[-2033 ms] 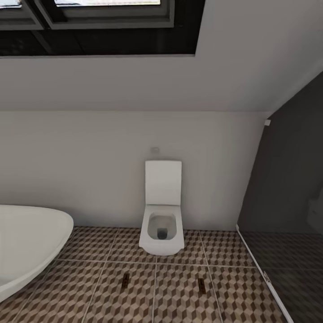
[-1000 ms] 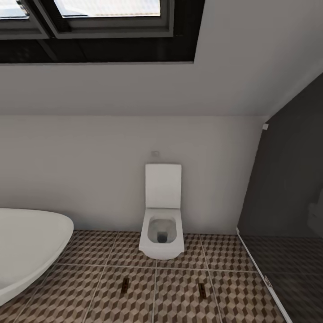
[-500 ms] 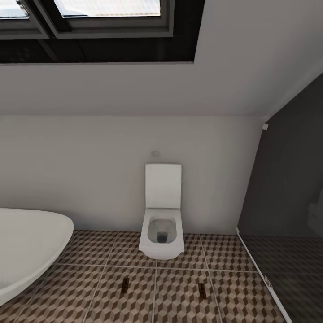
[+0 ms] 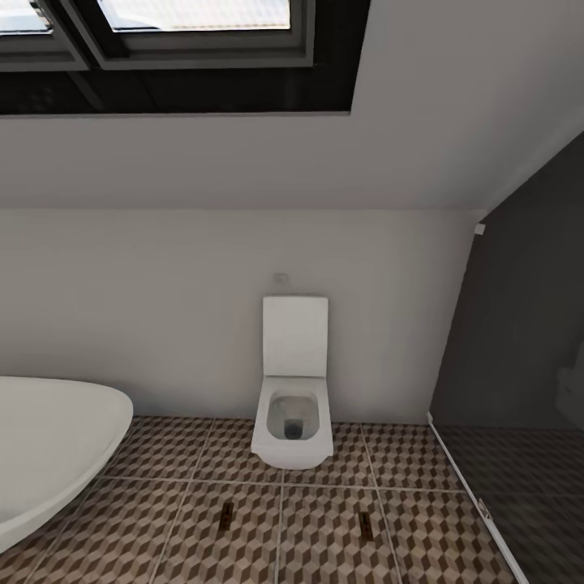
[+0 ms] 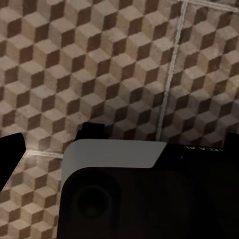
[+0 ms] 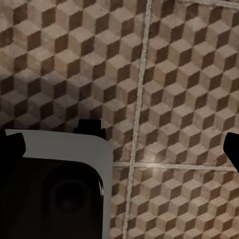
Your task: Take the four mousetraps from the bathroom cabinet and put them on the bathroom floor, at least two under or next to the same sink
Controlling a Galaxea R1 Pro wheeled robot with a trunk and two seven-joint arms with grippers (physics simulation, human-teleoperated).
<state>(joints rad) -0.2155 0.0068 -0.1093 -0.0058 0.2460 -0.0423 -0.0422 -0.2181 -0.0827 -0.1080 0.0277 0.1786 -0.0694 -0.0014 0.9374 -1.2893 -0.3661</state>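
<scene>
Mousetraps: two small dark brown strips, which I took for two of the four, lay flat on the floor [image 4: 324, 543] in the head view. One [image 4: 226, 512] was out in front of the toilet [image 4: 293, 422] towards the tub [image 4: 57, 438], the other [image 4: 365, 519] towards the grey glass [image 4: 519, 341]. They were well apart and sat on different tiles, too small to make out the wire or red mark.

Left gripper [image 5: 119, 149] and right gripper [image 6: 119, 144] both hung over bare tile with fingers spread wide and nothing between them.

So my read was a travel step: empty hands, off to fetch the rest. Tips for doing it well:

- With the head aimed at the wall and window [image 4: 195, 16], I'd tilt it down and swing the base round until the cabinet shows before reaching for anything.
- Keep the arms tucked while turning. The tub and the glass leave little room either side.
- Don't roll over the two traps already down.
- No telling from this angle whether either trap counted as next to the sink, so I'd check that and, if not, drop the next two right beside it.
</scene>
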